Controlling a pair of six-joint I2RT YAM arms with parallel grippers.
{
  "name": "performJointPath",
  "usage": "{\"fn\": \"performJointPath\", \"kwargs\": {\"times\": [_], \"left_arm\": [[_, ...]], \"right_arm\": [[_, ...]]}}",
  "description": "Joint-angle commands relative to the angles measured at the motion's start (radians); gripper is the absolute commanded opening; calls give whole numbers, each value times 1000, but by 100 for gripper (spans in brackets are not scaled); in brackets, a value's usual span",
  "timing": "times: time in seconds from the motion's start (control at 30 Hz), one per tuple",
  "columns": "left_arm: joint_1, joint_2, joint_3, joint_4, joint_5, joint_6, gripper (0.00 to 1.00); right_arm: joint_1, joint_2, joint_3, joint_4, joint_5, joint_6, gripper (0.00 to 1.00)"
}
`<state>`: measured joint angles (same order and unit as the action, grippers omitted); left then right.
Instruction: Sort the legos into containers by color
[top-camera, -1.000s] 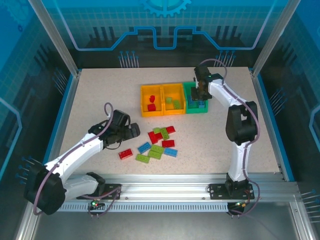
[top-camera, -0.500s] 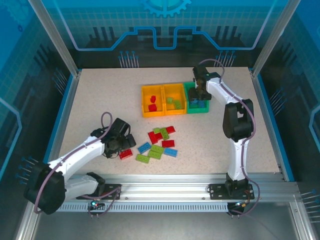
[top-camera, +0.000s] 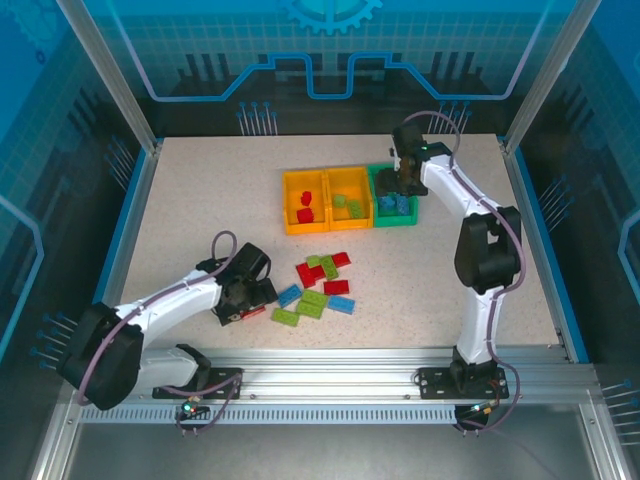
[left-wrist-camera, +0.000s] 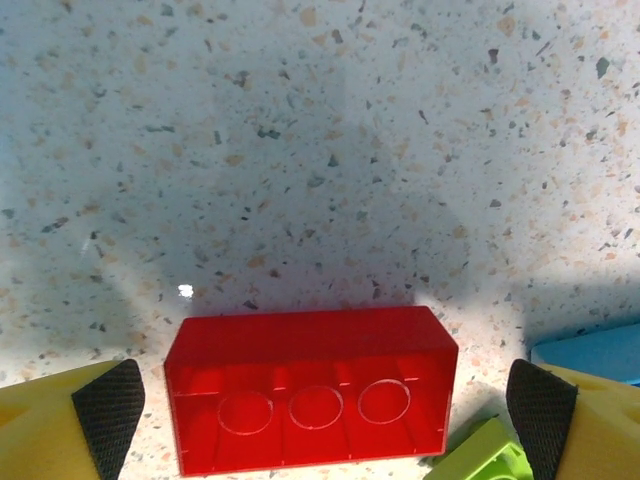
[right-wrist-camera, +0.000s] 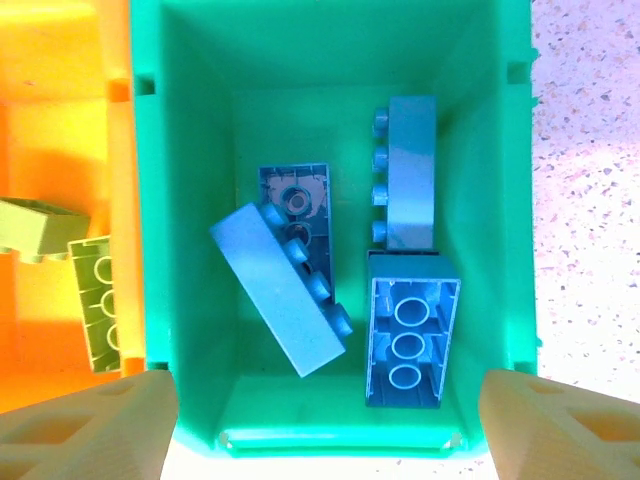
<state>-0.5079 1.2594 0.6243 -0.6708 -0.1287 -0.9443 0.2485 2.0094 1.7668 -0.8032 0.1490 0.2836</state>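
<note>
Seen from above, three joined bins sit in a row at the middle of a speckled table (top-camera: 200, 200): a left orange-yellow bin (top-camera: 286, 205) holding two red bricks (top-camera: 305, 207), a middle orange-yellow bin (top-camera: 345, 173) holding lime green bricks (top-camera: 348, 206), and a green bin (top-camera: 393, 222) on the right holding blue bricks (top-camera: 397, 203). The right gripper (top-camera: 402, 185) hangs over the green bin with its fingers spread wide and nothing between them. Its wrist camera looks straight down on four blue bricks inside: one tilted against another, one on its side, and one with its hollow underside up. Nearer the arms, a loose pile (top-camera: 320, 285) of red, blue and lime green bricks lies on the table. The left gripper (top-camera: 255, 300) is low at the pile's left edge, its fingers wide open on either side of a single red brick (left-wrist-camera: 310, 400). This brick lies on the table with its underside toward the wrist camera, and the black pads (left-wrist-camera: 108, 405) stand apart from both its ends. A lime green brick (left-wrist-camera: 485, 455) and a blue brick (left-wrist-camera: 590, 352) lie just to its right
</note>
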Motion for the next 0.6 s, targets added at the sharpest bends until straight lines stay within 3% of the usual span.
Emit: {"fn": "performJointPath", "kwargs": {"times": [0.0, 0.2, 0.37, 0.57], "left_arm": [[-7, 39, -18, 26, 27, -6, 95], [-6, 84, -21, 66, 20, 6, 83], [-7, 103, -23, 82, 17, 11, 64], [-7, 64, -14, 64, -13, 22, 58]], "right_arm": [[-10, -91, -35, 26, -16, 15, 81], [-21, -179, -96, 40, -8, 26, 83], [-23, -231, -154, 37, -6, 35, 83], [-21, -293, -252, 49, -11, 52, 83]]}}
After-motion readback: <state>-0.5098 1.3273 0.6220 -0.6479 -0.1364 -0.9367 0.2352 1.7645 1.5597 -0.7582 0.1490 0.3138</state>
